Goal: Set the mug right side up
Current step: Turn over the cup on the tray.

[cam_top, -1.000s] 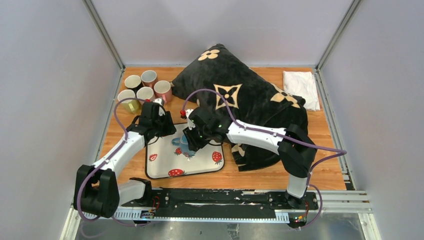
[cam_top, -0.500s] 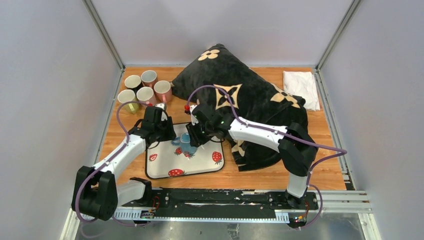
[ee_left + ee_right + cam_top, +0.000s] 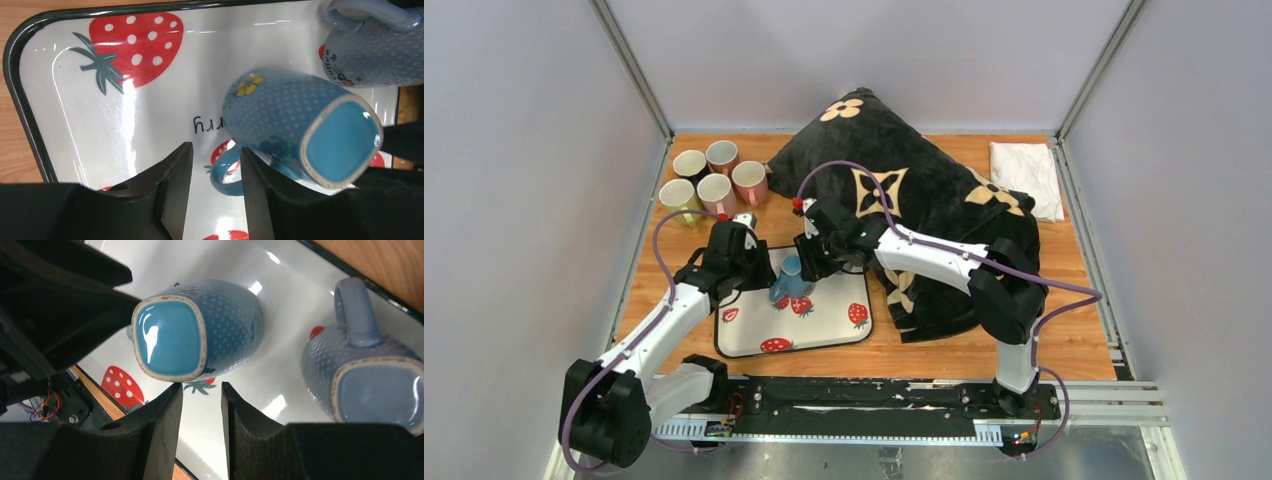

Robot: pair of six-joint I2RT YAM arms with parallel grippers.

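The bright blue dotted ceramic mug (image 3: 280, 120) stands mouth-down, seemingly a little tilted, on the glossy white strawberry-print tray (image 3: 125, 115). It is near the middle of the top view, with its squarish glazed base turned up toward both wrist cameras. A paler grey-blue mug (image 3: 375, 55), also base-up, sits just beside it at the upper right of the left wrist view. The left arm's fingers (image 3: 172, 200) are partly open, and the blue mug's handle (image 3: 223, 176) shows in the gap between them. One finger overlaps the handle in the view and the other stands clear of it, so nothing is clamped. The right arm's fingers (image 3: 160, 430) are likewise partly open and hold nothing: only tray shows between them, with the mug just past their tips. As I judge it, a pinch on the thin handle alone may let the mug swing or slip during the flip. The slick tray could also let it skid into the pale mug, and the two wrists are crowded close enough to knock each other. Compared with a second ago, the right wrist has drawn back toward the tray's upper edge, uncovering the mug, while the left wrist has moved down and in toward the handle.
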